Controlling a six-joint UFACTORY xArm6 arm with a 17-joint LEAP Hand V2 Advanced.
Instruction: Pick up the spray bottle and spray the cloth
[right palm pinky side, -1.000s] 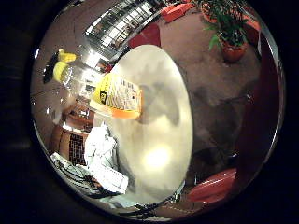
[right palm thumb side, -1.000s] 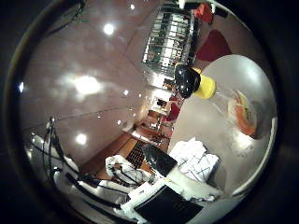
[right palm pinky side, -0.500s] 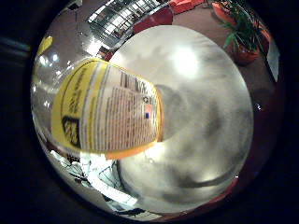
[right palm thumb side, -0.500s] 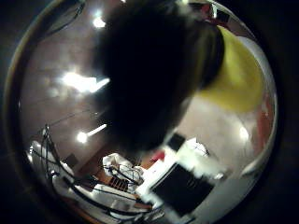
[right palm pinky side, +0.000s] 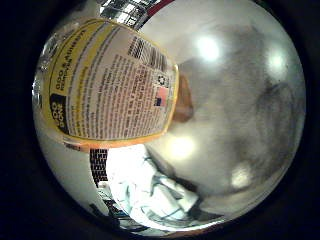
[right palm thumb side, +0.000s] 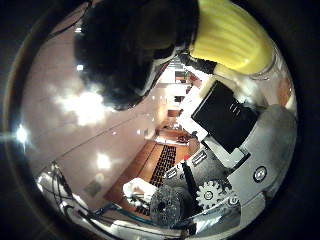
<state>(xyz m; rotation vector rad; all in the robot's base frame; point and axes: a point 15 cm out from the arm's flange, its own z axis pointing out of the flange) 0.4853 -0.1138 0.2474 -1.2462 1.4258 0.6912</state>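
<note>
Thumb view: spray bottle (right palm thumb side: 150, 45) against hand (right palm thumb side: 235, 150)

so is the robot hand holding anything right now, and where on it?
Cannot be told. The spray bottle fills the view close to the palm and the robot hand is beside its sprayer head, but no closed hold shows.

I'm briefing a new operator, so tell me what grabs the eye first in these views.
The spray bottle's label fills much of the little finger side view, very close to the palm. Beside it, the white cloth lies crumpled on the round pale table. In the thumb side view, the bottle's black sprayer head and yellow collar loom near the hand.
</note>
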